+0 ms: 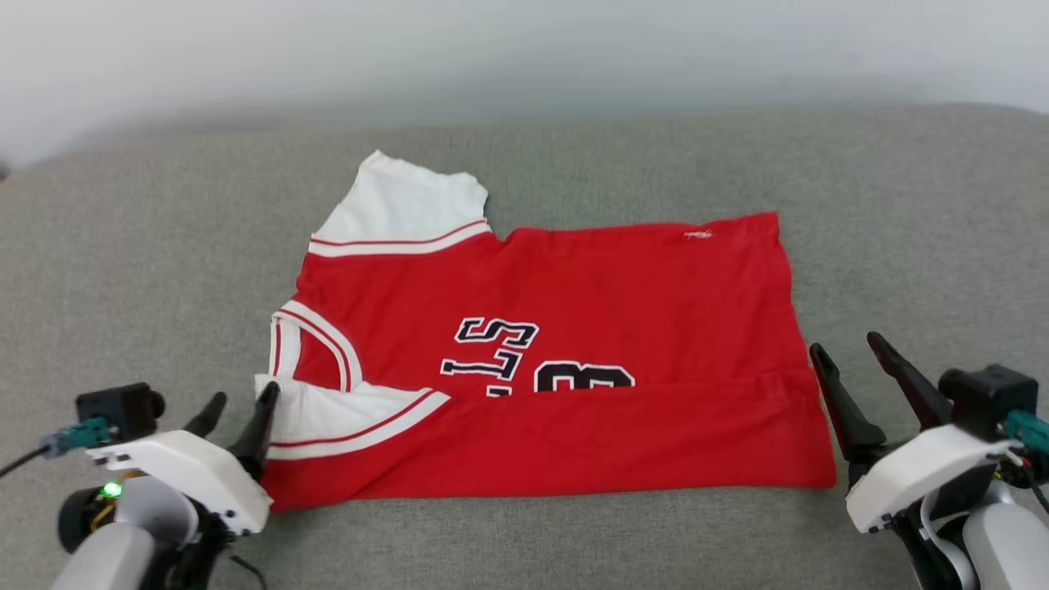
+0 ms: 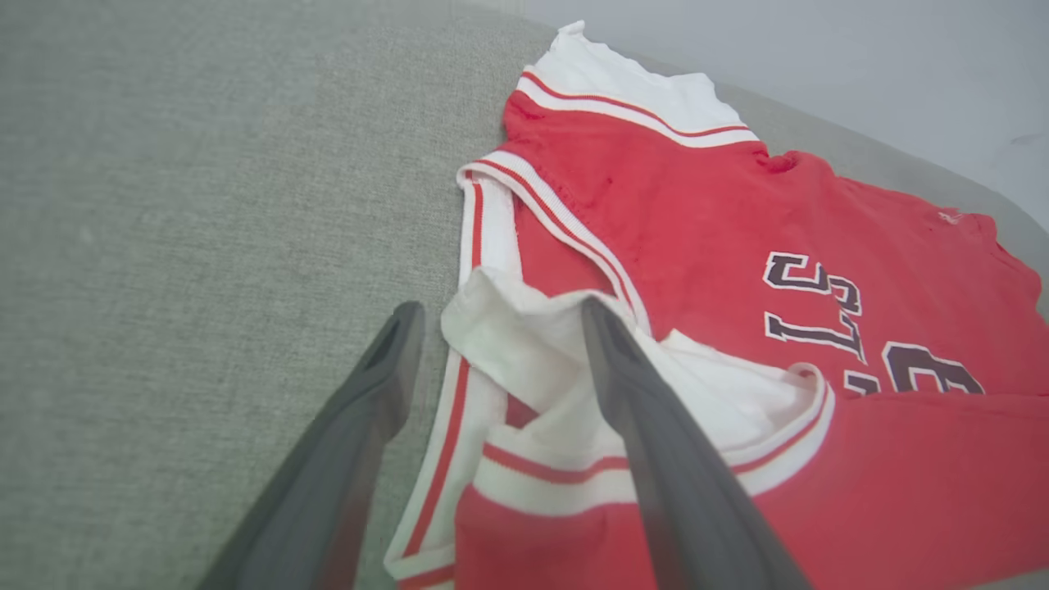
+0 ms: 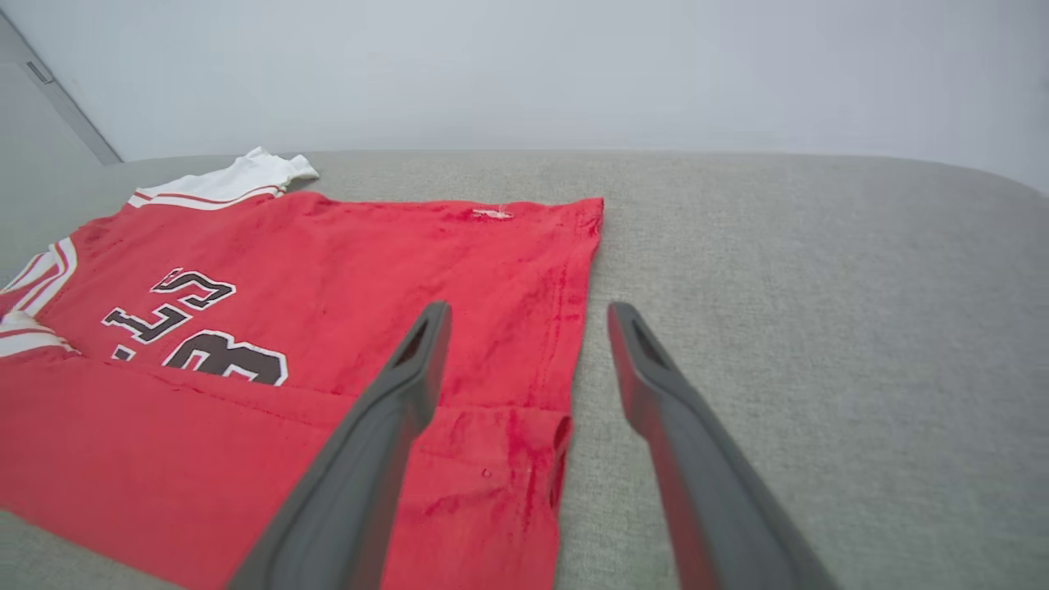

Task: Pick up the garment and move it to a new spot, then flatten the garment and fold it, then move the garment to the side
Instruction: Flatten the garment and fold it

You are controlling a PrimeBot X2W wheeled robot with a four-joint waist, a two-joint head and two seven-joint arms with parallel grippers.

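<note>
Currently, the garment (image 1: 557,311) is lying spread on the grey padded surface (image 1: 164,246), which is extending beyond the garment on every side. The garment's collar end is pointing toward the robot's left and its hem end toward the right. The garment's near long edge is lying doubled over the body as a folded strip (image 1: 615,442), covering the lower part of the printed number.

Handling: the garment is looking thin, light and limp. It is likely clinging slightly to the textured cloth beneath it rather than sliding, and it is not fragile. Lifted from one point, it is likely going to sag and lose the fold. Grasping is best done at two points together: the collar-end corner by the near white sleeve (image 2: 524,344) and the hem-end corner of the folded strip, pinching both layers.

The left gripper (image 1: 244,393) is standing wide open at the garment's collar end and gripping nothing. One finger is passing over the near white sleeve, and contact cannot be confirmed.

The right gripper (image 1: 844,342) is also standing wide open and empty, just beside the garment's hem edge.
</note>
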